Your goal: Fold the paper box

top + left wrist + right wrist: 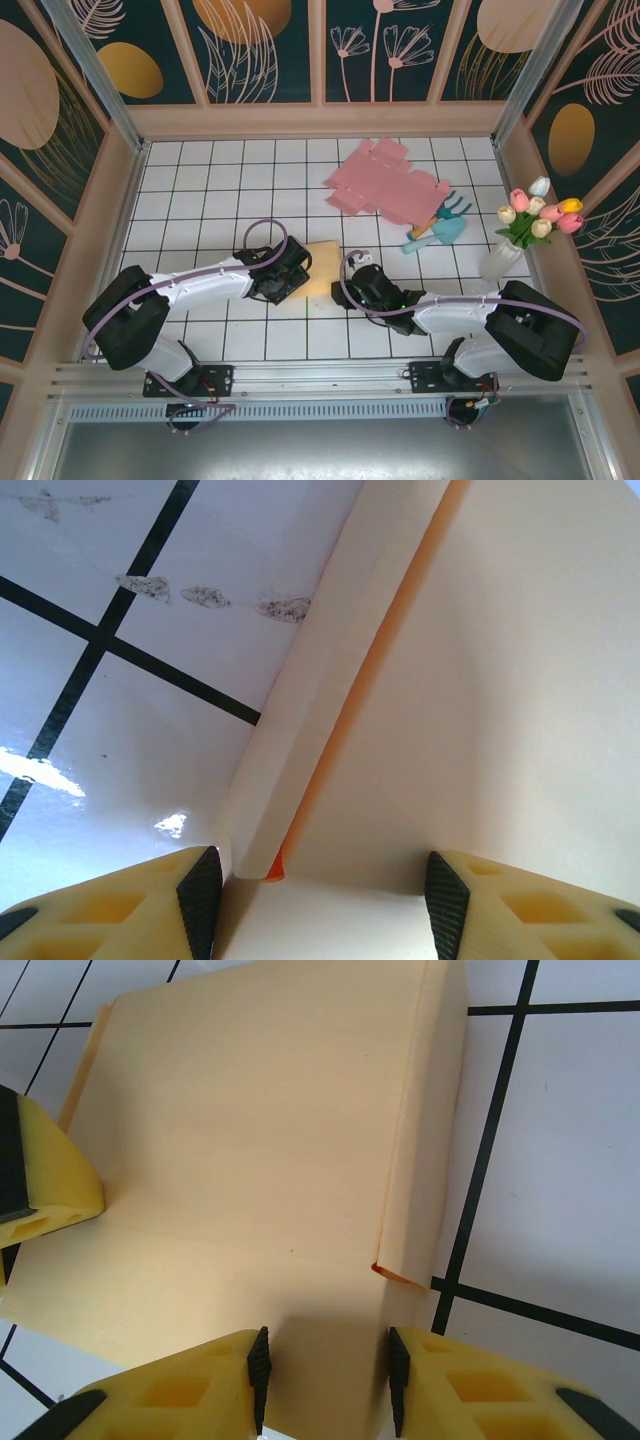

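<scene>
The right claw (328, 1380) is hovering over the near edge of the cream paper box (260, 1110). Its pads (260, 1375) are narrowly parted with flat card showing between them, probably not pinching it. The left claw (322, 900) is standing wide, straddling a raised side fold at the box's left edge. The box is lying in the middle of the table (200, 180) between both claws, well apart from a pink flat sheet (385, 180).

Upper right of centre: pink flat paper cutout (385, 180) on the white-tiled desk (200, 170). Just right of it lie a teal toy rake (455, 207) and scoop (449, 231). Right edge: vase of tulips (500, 258), upright.
</scene>
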`<state>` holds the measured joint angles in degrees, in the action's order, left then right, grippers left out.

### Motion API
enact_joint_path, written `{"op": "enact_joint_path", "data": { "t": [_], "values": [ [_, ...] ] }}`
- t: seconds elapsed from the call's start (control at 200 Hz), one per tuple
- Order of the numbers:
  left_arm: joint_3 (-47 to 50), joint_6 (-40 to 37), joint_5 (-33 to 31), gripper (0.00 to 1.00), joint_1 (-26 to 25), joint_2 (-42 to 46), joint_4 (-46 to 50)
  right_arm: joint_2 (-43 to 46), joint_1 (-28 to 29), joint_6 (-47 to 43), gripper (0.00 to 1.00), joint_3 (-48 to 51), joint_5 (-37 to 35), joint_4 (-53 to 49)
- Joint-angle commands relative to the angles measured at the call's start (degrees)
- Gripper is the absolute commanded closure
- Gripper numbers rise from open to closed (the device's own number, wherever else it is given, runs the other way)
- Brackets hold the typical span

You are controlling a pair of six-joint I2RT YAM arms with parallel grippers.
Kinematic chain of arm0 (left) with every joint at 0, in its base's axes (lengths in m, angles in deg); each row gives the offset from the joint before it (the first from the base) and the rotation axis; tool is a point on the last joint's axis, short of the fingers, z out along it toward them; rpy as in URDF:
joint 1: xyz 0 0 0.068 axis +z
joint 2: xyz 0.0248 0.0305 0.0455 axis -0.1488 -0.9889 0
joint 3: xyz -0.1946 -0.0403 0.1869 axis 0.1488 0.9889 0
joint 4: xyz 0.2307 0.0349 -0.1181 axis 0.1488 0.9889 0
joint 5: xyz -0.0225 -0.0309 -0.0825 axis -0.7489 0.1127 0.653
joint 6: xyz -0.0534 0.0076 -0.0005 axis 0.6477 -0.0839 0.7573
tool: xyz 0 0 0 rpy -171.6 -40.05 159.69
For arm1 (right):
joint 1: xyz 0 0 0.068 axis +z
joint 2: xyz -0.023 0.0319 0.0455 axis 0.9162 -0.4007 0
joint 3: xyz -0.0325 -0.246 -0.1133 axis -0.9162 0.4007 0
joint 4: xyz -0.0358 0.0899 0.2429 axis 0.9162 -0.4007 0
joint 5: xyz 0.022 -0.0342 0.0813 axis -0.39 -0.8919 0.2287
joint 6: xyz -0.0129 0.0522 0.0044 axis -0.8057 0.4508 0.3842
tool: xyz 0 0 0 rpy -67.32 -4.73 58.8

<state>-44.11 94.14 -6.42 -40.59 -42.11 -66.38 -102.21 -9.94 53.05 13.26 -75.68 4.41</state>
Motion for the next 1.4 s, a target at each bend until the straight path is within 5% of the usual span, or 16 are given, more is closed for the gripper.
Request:
{"op": "enact_joint_path", "data": {
  "t": [0.0,0.851,1.396],
  "values": [
    [1.41,0.44,-1.82,0.42,0.01,-1.42,2.50,-0.22,1.12,0.30,0.61,0.16,1.11,1.62],
    [1.86,0.26,-2.13,0.42,0.02,-2.03,2.15,-2.13,1.83,-0.86,0.64,6.28,-2.52,11.53],
    [2.42,0.66,-1.99,0.42,0.01,-2.64,1.38,-5.86,1.91,-2.41,0.69,12.44,-0.10,26.52]
  ]
}}
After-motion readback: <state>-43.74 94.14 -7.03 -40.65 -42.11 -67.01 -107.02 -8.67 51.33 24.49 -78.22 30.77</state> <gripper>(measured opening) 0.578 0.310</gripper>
